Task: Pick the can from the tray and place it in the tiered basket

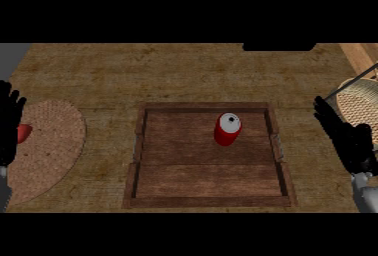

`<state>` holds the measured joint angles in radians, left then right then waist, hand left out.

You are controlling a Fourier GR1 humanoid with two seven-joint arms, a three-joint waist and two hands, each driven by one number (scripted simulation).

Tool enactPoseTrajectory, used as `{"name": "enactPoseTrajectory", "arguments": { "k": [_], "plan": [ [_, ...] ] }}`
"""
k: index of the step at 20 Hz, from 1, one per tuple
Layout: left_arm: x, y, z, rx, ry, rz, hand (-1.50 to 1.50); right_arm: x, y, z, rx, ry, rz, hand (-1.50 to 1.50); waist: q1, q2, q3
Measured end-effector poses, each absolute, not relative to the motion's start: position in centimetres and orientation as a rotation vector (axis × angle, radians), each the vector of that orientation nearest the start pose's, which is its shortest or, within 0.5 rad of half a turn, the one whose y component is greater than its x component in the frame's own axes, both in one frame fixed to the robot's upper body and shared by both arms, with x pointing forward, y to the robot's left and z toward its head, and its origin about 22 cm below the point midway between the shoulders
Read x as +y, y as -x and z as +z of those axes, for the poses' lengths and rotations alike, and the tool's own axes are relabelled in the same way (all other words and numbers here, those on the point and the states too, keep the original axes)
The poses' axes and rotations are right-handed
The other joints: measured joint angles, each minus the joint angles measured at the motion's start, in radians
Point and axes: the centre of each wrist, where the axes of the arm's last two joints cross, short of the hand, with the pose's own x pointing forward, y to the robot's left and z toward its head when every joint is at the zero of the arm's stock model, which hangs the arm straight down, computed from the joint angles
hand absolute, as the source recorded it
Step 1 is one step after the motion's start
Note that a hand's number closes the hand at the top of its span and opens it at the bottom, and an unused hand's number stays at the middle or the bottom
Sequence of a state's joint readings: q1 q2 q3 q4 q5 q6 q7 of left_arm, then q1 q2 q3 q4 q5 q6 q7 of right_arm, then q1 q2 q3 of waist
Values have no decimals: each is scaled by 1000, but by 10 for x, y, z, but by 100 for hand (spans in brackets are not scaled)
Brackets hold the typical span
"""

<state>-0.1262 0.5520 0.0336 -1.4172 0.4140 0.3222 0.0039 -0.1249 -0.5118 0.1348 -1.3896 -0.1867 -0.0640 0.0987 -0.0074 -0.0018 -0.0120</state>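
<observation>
The surface is shown as light brown wood, matt, with a coarse, weathered grain. The tray is made of darker wood; plank lines are seen on its floor, and its rim is left dull and unpolished. The can is finished smooth, its red body faintly glossy and its top pale like metal. The round mat is woven of rough tan fibre. The tiered basket is woven of straw-coloured wicker and is framed by thin dark rods, seemingly metal. The left hand and right hand are covered in matt black.
</observation>
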Motion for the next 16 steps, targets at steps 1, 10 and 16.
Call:
{"name": "enactPoseTrajectory", "arguments": {
  "k": [1, 10, 16],
  "plan": [
    [364, -271, 59, -1566, -400, 179, 0, -323, -274, 30, -1383, 235, 276, 150, 2, 0, 3],
    [335, -277, 48, -1561, -444, -121, 0, -279, -312, 58, -1500, 180, 122, -150, -9, 3, 13],
    [305, -274, 31, -1534, -438, -200, 0, -270, -295, 81, -1479, 309, 81, -150, -3, 0, 12]
  ]
}}
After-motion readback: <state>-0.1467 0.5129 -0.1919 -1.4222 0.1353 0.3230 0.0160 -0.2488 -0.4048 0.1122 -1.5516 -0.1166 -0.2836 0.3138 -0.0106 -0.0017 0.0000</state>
